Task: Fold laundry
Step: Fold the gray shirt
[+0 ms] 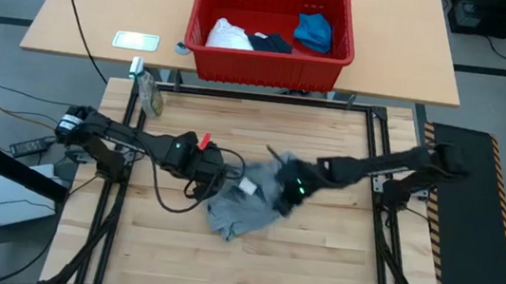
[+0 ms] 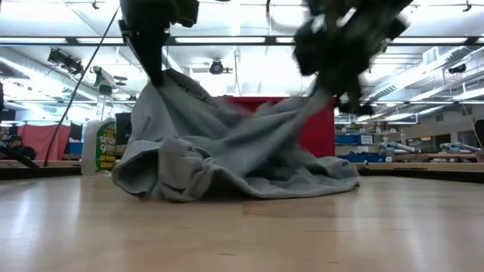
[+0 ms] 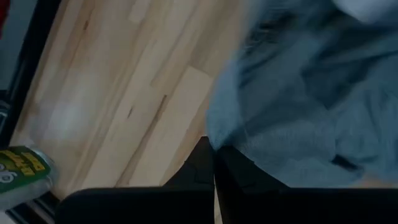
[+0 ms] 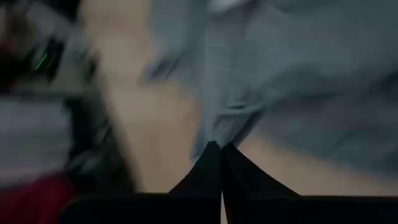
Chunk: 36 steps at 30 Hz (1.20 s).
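Note:
A grey T-shirt [image 1: 244, 206] lies bunched at the middle of the wooden table, pulled up at two points like a tent [image 2: 234, 143], with its lower folds resting on the boards. My left gripper [image 1: 231, 170] is shut on its left raised point [image 2: 156, 81]. My right gripper [image 1: 283, 189] is shut on its right raised point [image 2: 321, 97]. A white cloth [image 1: 229, 34], a navy garment [image 1: 272, 42] and a bright blue garment [image 1: 314, 29] lie in the red basket [image 1: 266, 67] on the far table. My left gripper pinches a bunched bit of the shirt's cloth [image 3: 231, 142] between its two fingertips, slanting down from the table's left. That part is lifted and the cloth drapes from it to the table. One layer or several, I cannot tell. My right gripper pinches a gathered fold of the shirt [image 4: 219, 132] between its fingertips, slanting down from the table's right. The cloth fans out from the pinch in drawn creases. The raised part hangs clear while the shirt's bulk stays on the table.
A spray bottle [image 1: 150, 94] stands at the table's far left corner [image 2: 98, 147]. Metal frame rails [image 1: 374, 146] run along the table's sides. Bare boards show at the near edge [image 1: 247, 275] and to the right [image 1: 339, 228].

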Tool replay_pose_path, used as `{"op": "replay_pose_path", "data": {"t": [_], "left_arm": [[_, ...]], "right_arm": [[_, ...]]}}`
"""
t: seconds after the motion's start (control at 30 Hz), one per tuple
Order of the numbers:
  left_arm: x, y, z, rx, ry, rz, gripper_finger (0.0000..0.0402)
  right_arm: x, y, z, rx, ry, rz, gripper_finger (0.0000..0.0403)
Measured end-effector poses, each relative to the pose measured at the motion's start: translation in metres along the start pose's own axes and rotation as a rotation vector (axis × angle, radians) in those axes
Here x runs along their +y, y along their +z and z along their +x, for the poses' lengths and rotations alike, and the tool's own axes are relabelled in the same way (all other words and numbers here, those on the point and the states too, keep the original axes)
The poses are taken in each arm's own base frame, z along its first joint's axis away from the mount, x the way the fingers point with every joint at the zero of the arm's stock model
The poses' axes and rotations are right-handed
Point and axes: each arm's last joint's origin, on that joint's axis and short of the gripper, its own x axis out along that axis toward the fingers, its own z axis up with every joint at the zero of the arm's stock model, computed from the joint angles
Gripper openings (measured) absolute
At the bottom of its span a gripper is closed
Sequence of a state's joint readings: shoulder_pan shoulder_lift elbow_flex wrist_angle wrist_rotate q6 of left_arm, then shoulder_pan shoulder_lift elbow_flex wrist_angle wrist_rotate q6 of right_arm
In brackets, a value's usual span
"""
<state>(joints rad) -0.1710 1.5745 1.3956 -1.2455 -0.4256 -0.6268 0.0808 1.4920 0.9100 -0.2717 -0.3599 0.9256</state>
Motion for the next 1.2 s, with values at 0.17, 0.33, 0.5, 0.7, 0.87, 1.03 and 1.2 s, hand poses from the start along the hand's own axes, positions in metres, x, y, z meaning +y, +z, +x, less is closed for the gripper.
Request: {"op": "replay_pose_path", "data": {"t": [0.17, 0.33, 0.5, 0.7, 0.87, 1.03, 1.2], "left_arm": [[0.007, 0.011, 0.005, -0.041, -0.012, 0.014, 0.0], [0.01, 0.019, 0.008, -0.072, -0.022, 0.028, 0.0], [0.013, 0.021, 0.01, -0.07, -0.024, 0.023, 0.0], [0.012, 0.02, 0.009, -0.06, -0.047, -0.026, 0.0], [0.01, 0.021, 0.003, -0.069, -0.067, -0.059, 0.0], [0.009, 0.027, -0.012, -0.102, -0.092, -0.08, 0.0], [0.012, 0.026, -0.017, -0.092, -0.072, -0.075, 0.0]], "right_arm": [[0.021, -0.029, -0.01, 0.039, 0.013, -0.049, 0.0016], [0.022, -0.015, -0.023, -0.121, 0.015, -0.114, 0.0055], [0.008, 0.005, -0.042, -0.325, -0.143, -0.22, 0.0104], [-0.021, 0.032, -0.047, -0.458, -0.406, -0.285, 0.0163], [-0.048, 0.057, -0.026, -0.365, -0.379, -0.324, 0.0191], [-0.067, 0.077, 0.009, -0.324, -0.248, -0.365, 0.0196], [-0.084, 0.084, 0.038, -0.251, -0.21, -0.337, 0.0184]]}}
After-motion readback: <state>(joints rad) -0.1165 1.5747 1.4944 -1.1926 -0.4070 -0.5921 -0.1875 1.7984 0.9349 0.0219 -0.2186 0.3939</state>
